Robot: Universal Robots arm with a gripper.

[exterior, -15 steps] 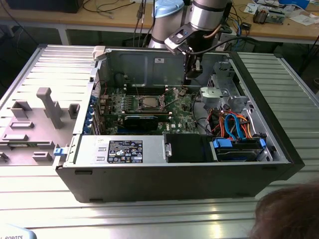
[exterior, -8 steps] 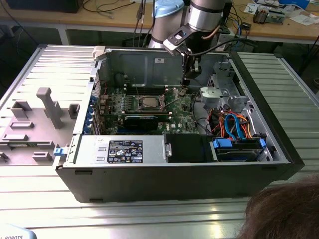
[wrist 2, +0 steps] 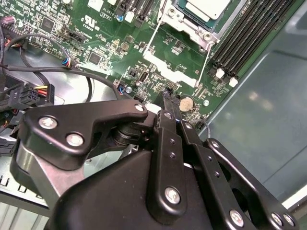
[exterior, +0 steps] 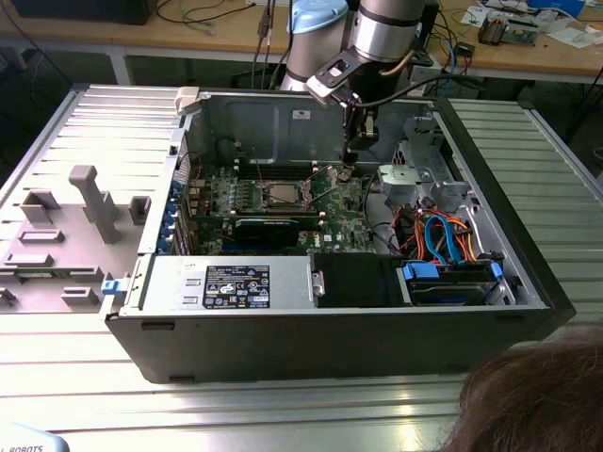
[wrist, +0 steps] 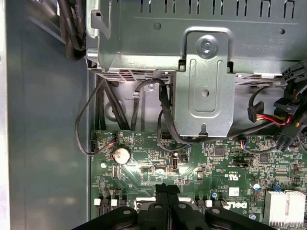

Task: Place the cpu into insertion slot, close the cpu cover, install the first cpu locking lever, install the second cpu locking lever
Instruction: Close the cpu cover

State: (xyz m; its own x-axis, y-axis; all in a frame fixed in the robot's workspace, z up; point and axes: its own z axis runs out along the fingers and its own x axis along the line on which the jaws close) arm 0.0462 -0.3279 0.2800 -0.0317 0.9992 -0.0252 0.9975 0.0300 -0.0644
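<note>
Two black fingers (wrist 2: 168,125) of the one gripper (wrist 2: 166,98) are pressed together, tip to tip, with nothing between them. The tips sit close over the green motherboard (wrist 2: 110,43); whether they touch it I cannot tell. One coin cell (wrist 2: 186,102) lies just beside them.

Farther along the board in the second wrist view are two thin wire levers (wrist 2: 151,38). They slant away from the socket on either side of a pale metal plate (wrist 2: 168,67). Past these lies the one cpu (wrist 2: 206,7), its dull silver top up, seated in the insertion slot (wrist 2: 207,34). It is well apart from the fingertips. A silvery frame that looks like the cpu cover (wrist 2: 184,20) edges the chip; whether it is fully down I cannot tell. Several long black memory slots (wrist 2: 249,33) run alongside the socket.

In the first wrist view one grey drive bracket (wrist: 204,86) stands at the board's edge beyond the fingers. In the exterior view the cpu lies toward that view's left of the gripper, inside the single open computer case (exterior: 283,330). One grey moulded fixture (exterior: 94,202) sits outside on that left, and a person's hair (exterior: 537,395) shows at the lower corner.
</note>
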